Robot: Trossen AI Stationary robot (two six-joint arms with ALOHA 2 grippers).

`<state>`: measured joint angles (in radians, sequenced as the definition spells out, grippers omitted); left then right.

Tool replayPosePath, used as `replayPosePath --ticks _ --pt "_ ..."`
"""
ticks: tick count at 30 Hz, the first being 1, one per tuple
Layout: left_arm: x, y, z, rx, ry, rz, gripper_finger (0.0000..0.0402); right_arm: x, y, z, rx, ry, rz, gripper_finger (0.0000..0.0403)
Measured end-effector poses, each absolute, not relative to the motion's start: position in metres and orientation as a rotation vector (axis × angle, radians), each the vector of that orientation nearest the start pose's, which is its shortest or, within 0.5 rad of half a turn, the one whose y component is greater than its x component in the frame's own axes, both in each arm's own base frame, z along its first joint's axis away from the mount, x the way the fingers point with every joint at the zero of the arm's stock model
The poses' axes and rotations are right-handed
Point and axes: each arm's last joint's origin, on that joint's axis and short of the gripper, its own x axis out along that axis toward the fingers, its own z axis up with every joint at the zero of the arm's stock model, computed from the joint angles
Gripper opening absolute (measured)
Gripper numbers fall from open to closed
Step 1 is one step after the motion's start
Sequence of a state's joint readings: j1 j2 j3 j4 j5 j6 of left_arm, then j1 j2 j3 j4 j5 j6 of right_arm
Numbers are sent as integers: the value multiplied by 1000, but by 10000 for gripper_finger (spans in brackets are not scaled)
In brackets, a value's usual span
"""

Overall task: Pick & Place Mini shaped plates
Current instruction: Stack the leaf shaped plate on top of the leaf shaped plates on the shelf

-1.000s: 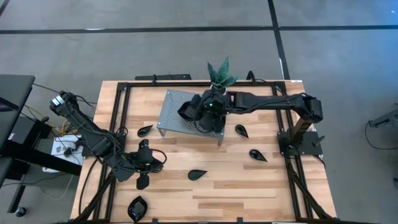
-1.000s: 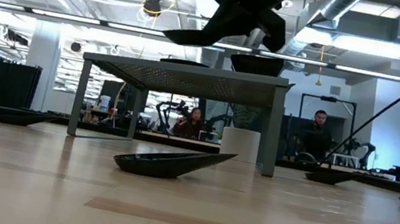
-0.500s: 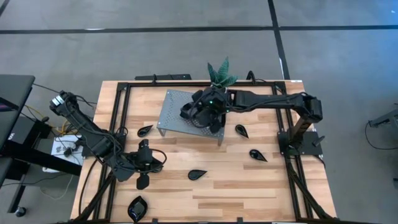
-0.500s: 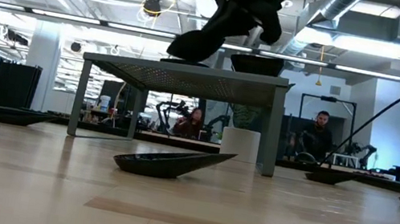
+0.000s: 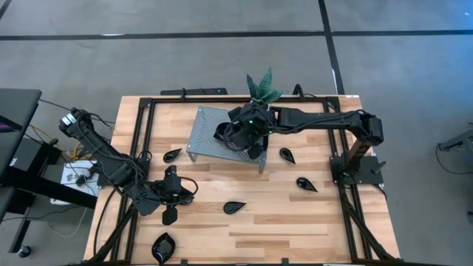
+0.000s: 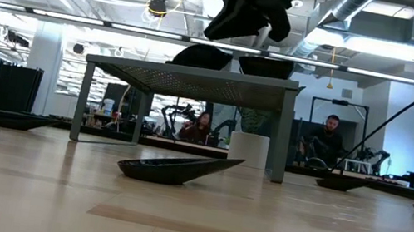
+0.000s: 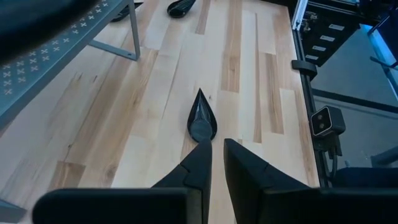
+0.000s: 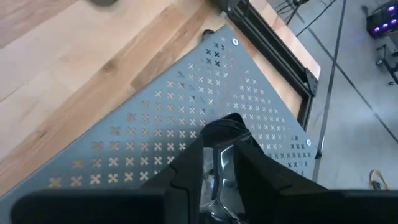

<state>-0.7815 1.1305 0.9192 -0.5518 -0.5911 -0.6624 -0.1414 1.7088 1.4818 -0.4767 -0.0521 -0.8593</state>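
Observation:
My right gripper point(image 6: 244, 21) hovers open over the grey perforated stand point(image 5: 214, 137), its fingers point(image 8: 189, 165) apart. A glossy black mini plate point(image 6: 200, 54) lies on the stand's top just below them and shows past the fingers in the right wrist view point(image 8: 227, 134). A second dark dish point(image 6: 266, 65) rests beside it. My left gripper point(image 7: 214, 149) waits near the table's left front, fingers a narrow gap apart with nothing between them. A teardrop plate point(image 7: 202, 118) lies on the wood ahead of it.
Several more black plates lie on the table: point(image 5: 172, 155), point(image 5: 162, 246), point(image 5: 287, 155), point(image 5: 306, 184). A green potted plant point(image 5: 260, 89) stands behind the stand. Black rails point(image 5: 144, 133) frame the tabletop. People sit in the room beyond.
My right gripper has rolled above the stand with the plate it carried, and has let go. The plate now lies on the stand's top, apart from the fingers.

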Motion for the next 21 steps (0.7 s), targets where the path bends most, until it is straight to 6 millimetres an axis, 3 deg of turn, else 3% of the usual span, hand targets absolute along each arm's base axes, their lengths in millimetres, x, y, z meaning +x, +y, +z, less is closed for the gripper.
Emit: replayPosePath --ticks 6,10,14,16,18,21 --pt "172 -146 287 -143 581 66 43 380 -25 312 -792 628 266 78" --pt "175 -144 287 -141 556 106 43 371 18 333 -877 550 238 67" --pt "186 -139 286 -105 561 93 41 342 71 363 -983 497 128 47" --pt "198 -137 285 -59 559 66 34 318 91 377 -923 463 158 29" --pt "217 -133 283 -16 545 -8 20 295 104 387 -746 451 248 9" --pt "249 -123 276 76 508 -152 6 270 109 380 -432 502 309 7"
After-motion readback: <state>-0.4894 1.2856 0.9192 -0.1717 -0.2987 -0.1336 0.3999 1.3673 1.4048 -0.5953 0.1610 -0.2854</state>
